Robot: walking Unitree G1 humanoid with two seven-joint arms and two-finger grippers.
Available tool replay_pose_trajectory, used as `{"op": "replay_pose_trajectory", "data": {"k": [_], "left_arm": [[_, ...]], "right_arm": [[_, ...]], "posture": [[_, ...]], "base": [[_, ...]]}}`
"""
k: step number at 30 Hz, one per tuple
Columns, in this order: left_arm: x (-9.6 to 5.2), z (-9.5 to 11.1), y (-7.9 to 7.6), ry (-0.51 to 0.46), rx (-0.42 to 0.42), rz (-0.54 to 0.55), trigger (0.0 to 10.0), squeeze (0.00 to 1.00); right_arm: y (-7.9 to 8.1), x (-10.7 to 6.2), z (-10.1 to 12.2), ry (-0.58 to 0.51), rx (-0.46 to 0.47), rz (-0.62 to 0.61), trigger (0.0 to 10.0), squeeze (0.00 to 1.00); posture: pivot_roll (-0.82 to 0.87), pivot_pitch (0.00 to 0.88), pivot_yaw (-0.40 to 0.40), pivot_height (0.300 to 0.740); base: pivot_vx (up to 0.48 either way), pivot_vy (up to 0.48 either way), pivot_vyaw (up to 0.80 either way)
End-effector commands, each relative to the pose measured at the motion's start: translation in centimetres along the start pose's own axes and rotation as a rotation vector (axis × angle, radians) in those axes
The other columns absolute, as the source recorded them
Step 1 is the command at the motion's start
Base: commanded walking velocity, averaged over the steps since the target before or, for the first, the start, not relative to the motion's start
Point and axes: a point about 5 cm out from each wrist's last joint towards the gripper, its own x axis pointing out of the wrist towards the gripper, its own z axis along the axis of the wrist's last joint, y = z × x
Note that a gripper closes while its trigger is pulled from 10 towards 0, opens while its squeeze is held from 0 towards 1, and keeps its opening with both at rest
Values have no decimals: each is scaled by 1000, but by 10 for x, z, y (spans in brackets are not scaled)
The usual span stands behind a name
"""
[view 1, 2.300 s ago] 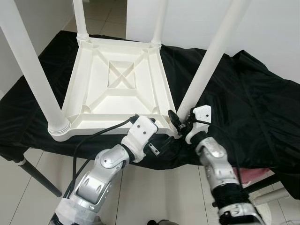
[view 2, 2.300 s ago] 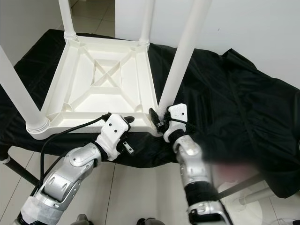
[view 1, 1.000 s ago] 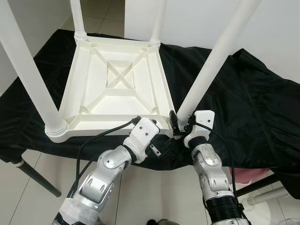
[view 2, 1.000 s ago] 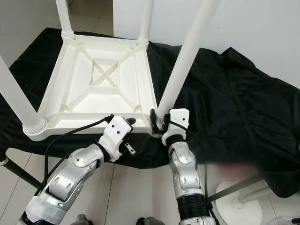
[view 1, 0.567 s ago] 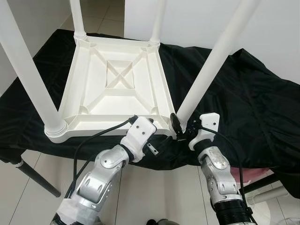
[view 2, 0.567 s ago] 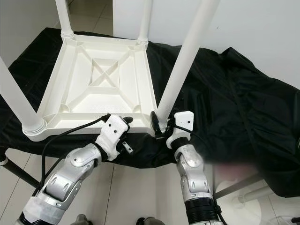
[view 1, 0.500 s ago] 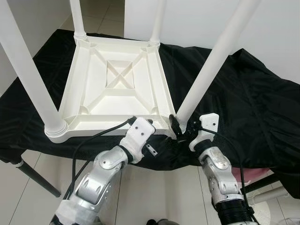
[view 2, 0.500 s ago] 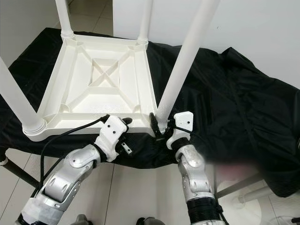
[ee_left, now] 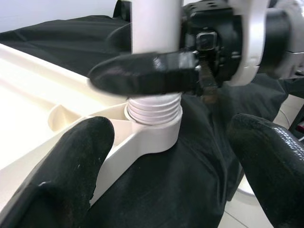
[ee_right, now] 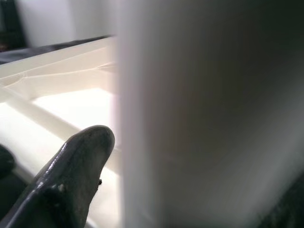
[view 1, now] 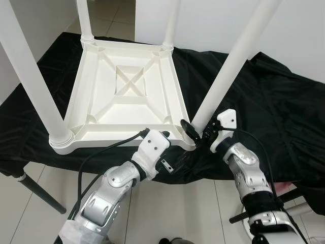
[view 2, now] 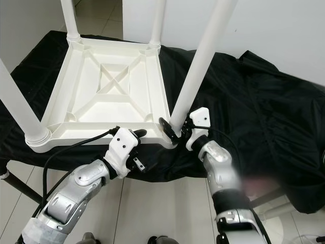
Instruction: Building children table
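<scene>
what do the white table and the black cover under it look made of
White table: looks like moulded plastic, smooth semi-gloss, with ribbed underside and threaded leg sockets. Black cover: seemingly thin synthetic fabric, wrinkled with a slight sheen.

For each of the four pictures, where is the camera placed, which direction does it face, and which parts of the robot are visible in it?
Left eye view: on the head, looking down at the upturned white table; both silver arms show.
Right eye view: the same scene, beside it.
Left wrist view: along the left pincer toward the near-right leg; the right pincer shows at that leg.
Right wrist view: close against that leg, one black finger showing.
All four share that leg.
</scene>
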Motion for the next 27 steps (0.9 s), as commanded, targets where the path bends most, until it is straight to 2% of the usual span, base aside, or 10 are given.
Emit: {"op": "replay_pose_trajectory", "data": {"k": [1, 3, 4, 6, 18, 19, 22, 26, 27], "left_arm": [[1, 0, -10, -2, 9, -149, 10000, 0], [1, 0, -10, -1, 8, -148, 10000, 0], [1, 0, -11, -1, 8, -148, 10000, 0], [1, 0, -10, 0, 12, -143, 10000, 0], [1, 1, -10, -1, 12, -137, 10000, 0], [1, 1, -10, 0, 12, -138, 10000, 0], [1, 1, -10, 0, 11, -139, 10000, 0], [0, 1, -10, 2, 11, -140, 10000, 0], [0, 1, -11, 3, 10, -140, 10000, 0]], "right_arm": [[-2, 1, -3, 25, -17, 37, 10000, 0], [-3, 3, -4, 40, -27, 60, 10000, 0], [-4, 5, -5, 54, -33, 76, 8824, 0], [-5, 6, -8, 77, -42, 98, 0, 0], [-12, -3, -18, 104, -10, 97, 0, 0], [-12, -4, -18, 93, 8, 82, 10000, 0], [-13, -4, -18, 86, 19, 71, 10000, 0], [-12, -3, -14, 48, 81, 21, 10000, 0], [-11, -1, -13, 43, 83, -19, 10000, 0]], "posture": [[49, 63, -109, 740], [55, 60, -110, 740], [58, 58, -112, 740], [61, 58, -114, 740], [58, 62, -112, 740], [56, 65, -110, 740], [56, 65, -110, 740], [52, 73, -109, 740], [51, 74, -109, 740]], "base": [[0, 0, 0], [0, 0, 0], [0, 0, 0], [0, 0, 0], [0, 0, 0], [0, 0, 0], [0, 0, 0], [0, 0, 0], [0, 0, 0]]}}
